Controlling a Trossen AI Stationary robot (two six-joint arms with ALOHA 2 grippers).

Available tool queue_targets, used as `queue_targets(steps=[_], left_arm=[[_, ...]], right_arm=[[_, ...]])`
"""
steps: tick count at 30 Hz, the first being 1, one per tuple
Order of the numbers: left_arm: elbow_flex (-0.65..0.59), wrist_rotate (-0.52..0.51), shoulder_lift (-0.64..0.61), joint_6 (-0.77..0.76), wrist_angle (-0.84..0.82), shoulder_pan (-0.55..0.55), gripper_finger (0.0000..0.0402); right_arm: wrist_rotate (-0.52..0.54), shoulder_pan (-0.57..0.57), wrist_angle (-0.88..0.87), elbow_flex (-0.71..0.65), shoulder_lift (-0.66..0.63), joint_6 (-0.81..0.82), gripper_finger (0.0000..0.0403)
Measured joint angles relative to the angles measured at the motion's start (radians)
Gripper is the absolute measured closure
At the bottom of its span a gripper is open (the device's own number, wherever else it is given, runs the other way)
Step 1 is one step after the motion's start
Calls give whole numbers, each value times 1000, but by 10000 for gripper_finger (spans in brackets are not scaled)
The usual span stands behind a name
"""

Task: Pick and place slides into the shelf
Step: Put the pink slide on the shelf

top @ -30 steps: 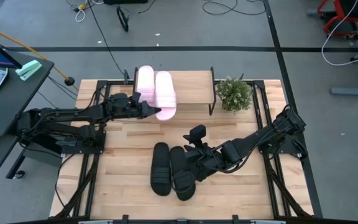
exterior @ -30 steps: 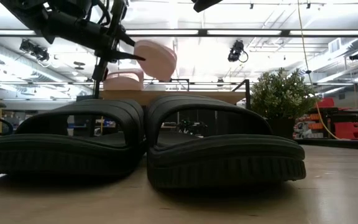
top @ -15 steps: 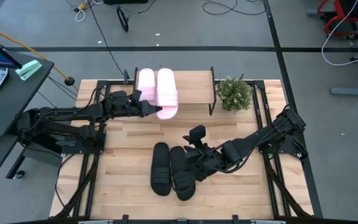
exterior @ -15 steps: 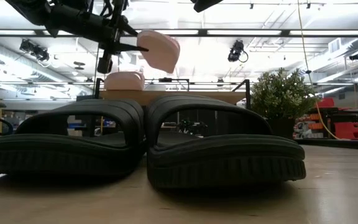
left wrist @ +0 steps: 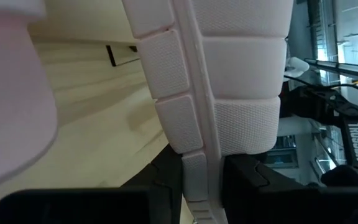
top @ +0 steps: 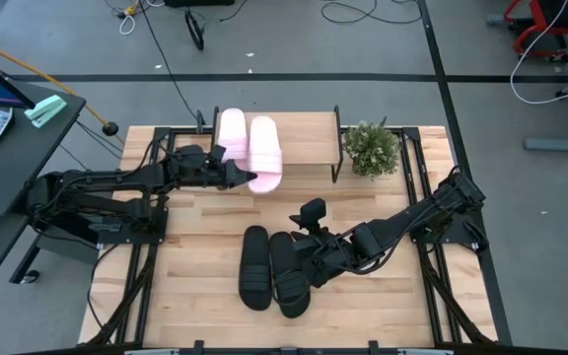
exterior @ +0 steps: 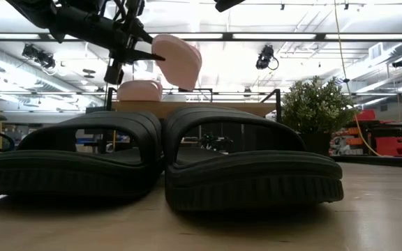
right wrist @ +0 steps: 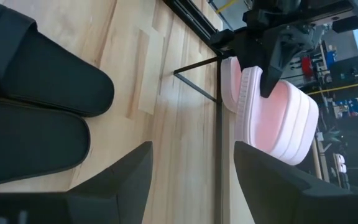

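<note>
Above the shelf [top: 299, 138], at its near edge: one pale pink slide [top: 264, 151], raised and tilted, clamped at the toe end by the left tool [top: 242, 176], fingers closed on the sole. Alongside, flat on the plank top: the second pink slide [top: 231, 138]. Nearer the worktop's [top: 383, 296] front: the black pair [top: 272, 270], side by side, soles down. Just beside the black pair's heel end: the right tool [top: 309, 258], fingers spread apart, gripping nothing. Right of the shelf: a small potted plant [top: 371, 148].
</note>
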Motion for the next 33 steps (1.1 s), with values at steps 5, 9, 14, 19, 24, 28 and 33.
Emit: queue_targets(steps=[5, 9, 14, 19, 24, 28, 33], left_arm=[[0, -2, 0, -29, -14, 0, 315], [0, -4, 0, -28, -13, 0, 321], [0, -4, 0, -31, -15, 0, 316], [-1, -5, 10, -52, -23, 0, 318], [-1, -15, 27, -74, -23, 0, 319], [-1, -37, 37, -77, -8, 0, 312], [-1, -39, 37, -78, -4, 0, 314]], right_arm=[[0, 0, 0, 0, 0, 3, 172], [0, 0, 0, 0, 0, 3, 172], [0, -2, 10, 0, 0, 3, 172], [0, -2, 12, 0, 0, 4, 172], [0, -2, 12, 0, 0, 21, 172], [-3, -2, 12, 0, 0, 22, 172], [-22, -2, 12, 0, 0, 23, 172]])
